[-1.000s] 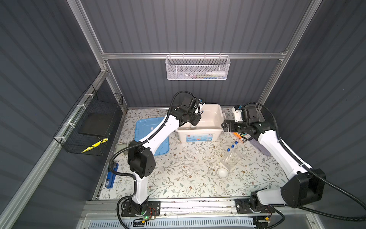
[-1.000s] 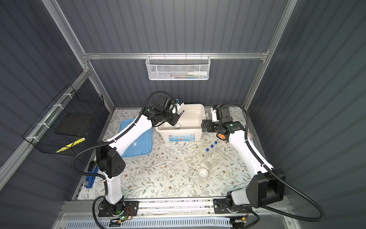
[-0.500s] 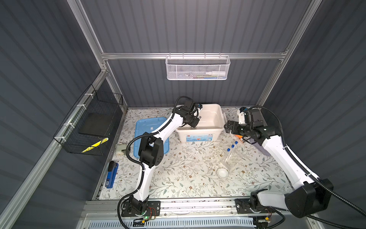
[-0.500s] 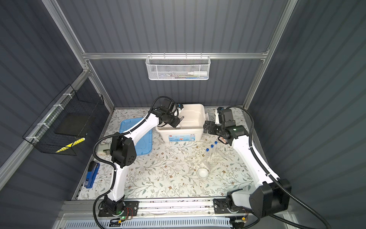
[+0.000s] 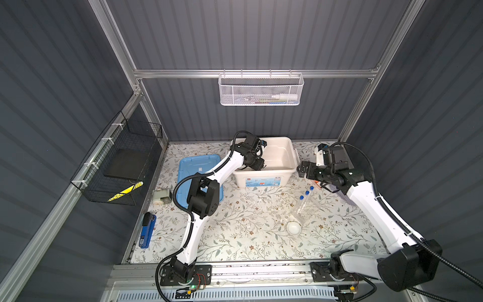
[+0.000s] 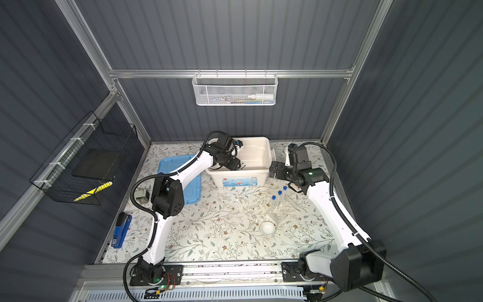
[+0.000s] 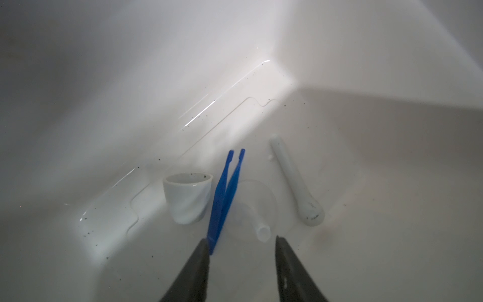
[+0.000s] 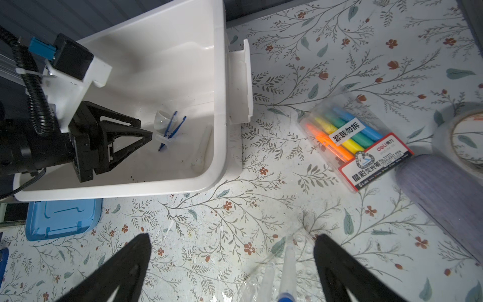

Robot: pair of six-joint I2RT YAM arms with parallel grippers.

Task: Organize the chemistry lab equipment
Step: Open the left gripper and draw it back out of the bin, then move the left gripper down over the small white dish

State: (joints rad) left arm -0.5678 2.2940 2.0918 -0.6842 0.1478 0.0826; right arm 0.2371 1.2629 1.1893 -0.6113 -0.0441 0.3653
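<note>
My left gripper (image 7: 241,239) reaches into the white bin (image 5: 292,154) with its jaws open and nothing between them. On the bin floor lie the dark blue tweezers (image 7: 224,193), their near end right by one fingertip. Beside them are a small white dish (image 7: 187,198), a clear funnel (image 7: 257,206) and the white pestle (image 7: 295,180). My right gripper (image 8: 232,236) hangs open above the blue-capped tubes (image 8: 287,266). These three tubes (image 5: 307,193) stand in the clear rack (image 5: 304,211). Another white dish (image 5: 293,228) sits on the mat in front of the rack.
A pack of coloured markers (image 8: 355,141) and a tape roll (image 8: 462,136) lie right of the bin. The blue lid (image 5: 200,177) lies left of it. A blue-and-black stapler (image 5: 146,231) sits at the left edge. A white mesh basket (image 5: 261,89) hangs on the back wall.
The left gripper's jaws have parted inside the bin, and the tweezers now lie loose on its floor. The left arm's elbow has swung. The right gripper has barely shifted.
</note>
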